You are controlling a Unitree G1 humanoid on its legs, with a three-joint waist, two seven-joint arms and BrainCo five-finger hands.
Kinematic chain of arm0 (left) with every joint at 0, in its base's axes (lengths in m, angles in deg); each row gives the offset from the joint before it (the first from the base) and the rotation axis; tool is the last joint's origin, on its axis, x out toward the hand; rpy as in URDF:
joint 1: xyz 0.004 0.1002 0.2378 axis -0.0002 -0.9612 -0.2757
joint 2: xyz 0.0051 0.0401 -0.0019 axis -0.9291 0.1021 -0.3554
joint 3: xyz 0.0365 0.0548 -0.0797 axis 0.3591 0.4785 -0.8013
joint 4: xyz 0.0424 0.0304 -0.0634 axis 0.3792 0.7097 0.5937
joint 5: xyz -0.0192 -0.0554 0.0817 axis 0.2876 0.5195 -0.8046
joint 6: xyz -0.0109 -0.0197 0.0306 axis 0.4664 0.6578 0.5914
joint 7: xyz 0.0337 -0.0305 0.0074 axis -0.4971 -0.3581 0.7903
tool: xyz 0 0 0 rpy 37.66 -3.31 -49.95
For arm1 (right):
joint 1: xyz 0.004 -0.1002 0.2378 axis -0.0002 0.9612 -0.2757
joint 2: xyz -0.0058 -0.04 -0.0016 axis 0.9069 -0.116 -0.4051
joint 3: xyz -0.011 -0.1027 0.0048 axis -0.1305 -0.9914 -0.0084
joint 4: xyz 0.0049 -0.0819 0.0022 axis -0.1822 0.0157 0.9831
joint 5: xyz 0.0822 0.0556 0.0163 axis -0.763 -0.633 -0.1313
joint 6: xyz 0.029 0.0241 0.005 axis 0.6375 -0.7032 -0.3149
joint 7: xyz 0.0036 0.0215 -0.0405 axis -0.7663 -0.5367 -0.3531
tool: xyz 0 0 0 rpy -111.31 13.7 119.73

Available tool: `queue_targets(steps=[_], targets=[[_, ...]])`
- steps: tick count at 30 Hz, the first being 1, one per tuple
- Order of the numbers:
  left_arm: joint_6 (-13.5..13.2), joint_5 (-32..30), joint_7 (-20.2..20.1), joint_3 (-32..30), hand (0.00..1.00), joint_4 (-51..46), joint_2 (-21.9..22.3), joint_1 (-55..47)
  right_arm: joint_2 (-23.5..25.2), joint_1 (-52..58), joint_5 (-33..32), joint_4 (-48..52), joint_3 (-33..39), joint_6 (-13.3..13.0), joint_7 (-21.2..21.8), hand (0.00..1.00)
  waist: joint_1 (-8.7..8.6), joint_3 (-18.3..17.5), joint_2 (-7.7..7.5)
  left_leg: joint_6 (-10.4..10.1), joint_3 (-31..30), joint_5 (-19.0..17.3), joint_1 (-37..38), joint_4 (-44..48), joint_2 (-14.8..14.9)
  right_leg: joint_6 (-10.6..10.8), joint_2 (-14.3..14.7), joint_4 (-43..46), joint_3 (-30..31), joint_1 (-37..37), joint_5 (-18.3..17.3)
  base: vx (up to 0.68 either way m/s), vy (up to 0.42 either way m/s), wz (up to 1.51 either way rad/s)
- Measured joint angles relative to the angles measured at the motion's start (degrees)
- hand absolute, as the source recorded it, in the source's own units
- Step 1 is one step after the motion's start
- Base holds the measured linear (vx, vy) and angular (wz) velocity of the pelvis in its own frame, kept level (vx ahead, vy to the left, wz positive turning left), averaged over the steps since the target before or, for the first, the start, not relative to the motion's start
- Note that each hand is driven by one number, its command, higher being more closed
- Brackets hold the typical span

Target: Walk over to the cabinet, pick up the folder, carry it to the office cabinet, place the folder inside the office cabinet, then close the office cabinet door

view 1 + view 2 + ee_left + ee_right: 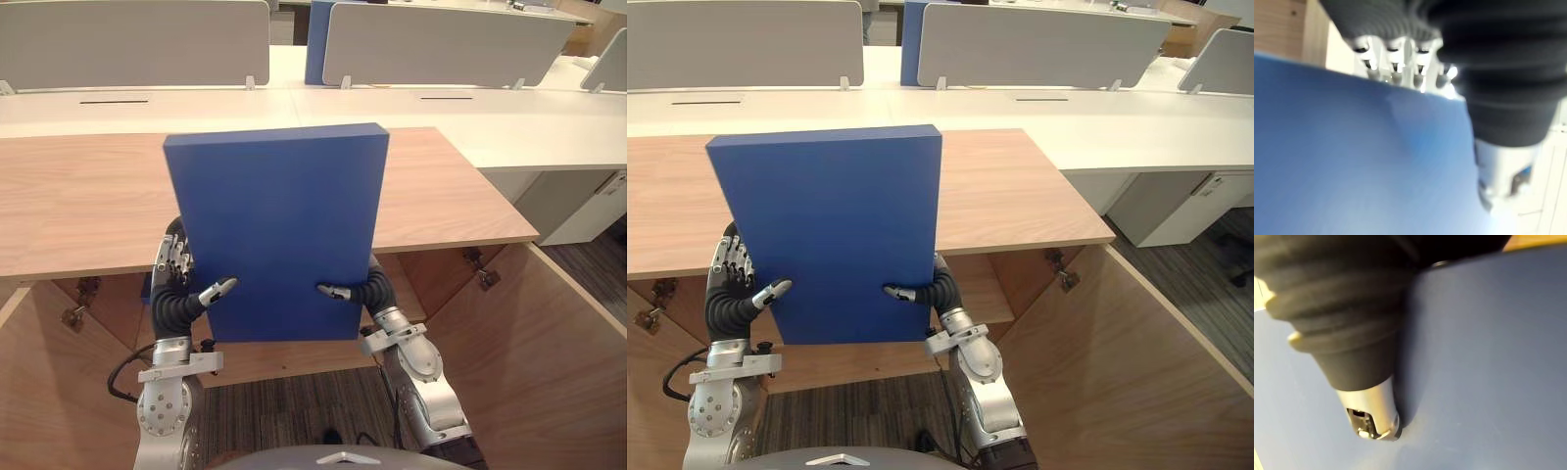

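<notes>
We are holding the folder [279,230] upright in the right hand, with the wooden top of the cabinet [78,206] lying just beyond it. The left hand [181,294] is open against the folder low on its own side, thumb lying across the near face and fingers [174,257] spread by the edge. The right hand [364,291] is pinching the opposite side at the same height, thumb pressing the near face; the rest of it is hidden behind the folder. The cabinet's open bay is lying below and beyond the hands, and a door [558,343] is standing open out past the right hand.

We are judging the folder to be stiff, boxy and fairly thick, so it should not be sagging or bending. Its faces are looking smooth and probably slippery. With the grip low, most of it is standing above the hands and could tip. Squeezing evenly from both side edges seems the safest hold.
</notes>
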Motion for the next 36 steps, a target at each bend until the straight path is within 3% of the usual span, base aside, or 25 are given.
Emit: queue_targets(steps=[14, 23, 36], targets=[[1.75, 1.21, -3.35, -4.13, 0.0, 0.95, 1.7, -2.73, -0.05, 0.31, 2.21, -2.38, 2.87, -0.04, -0.65, 1.0, 0.82, 1.4, -0.03, 0.1, -1.93, 0.54, 1.2, -0.99, -0.28, 0.26, -0.35, 0.03, -1.89, 1.7, -0.79, 0.0, 0.004, 0.07], [2.36, 2.28, -4.88, -7.86, 0.0, 6.13, 1.71, -2.64, -0.08, 0.45, 2.25, -3.36, 4.46, 0.06, -0.48, 1.0, 1.13, 1.82, -0.15, 0.17, -3.53, 1.56, 1.68, -2.07, -0.89, 0.38, -1.04, 0.03, -3.4, 2.5, -0.9, -0.02, 0.005, 0.09], [5.45, 0.9, -4.88, -11.86, 0.0, 18.48, 1.74, -4.1, -0.2, 0.62, 2.23, -3.37, 6.3, 0.08, -0.42, 1.0, 1.51, 2.48, -0.59, -0.22, -5.82, 2.68, 1.3, -2.87, -0.89, 0.11, -1.2, 0.03, -5.63, 2.87, -1.35, -0.03, -0.006, 0.09]])
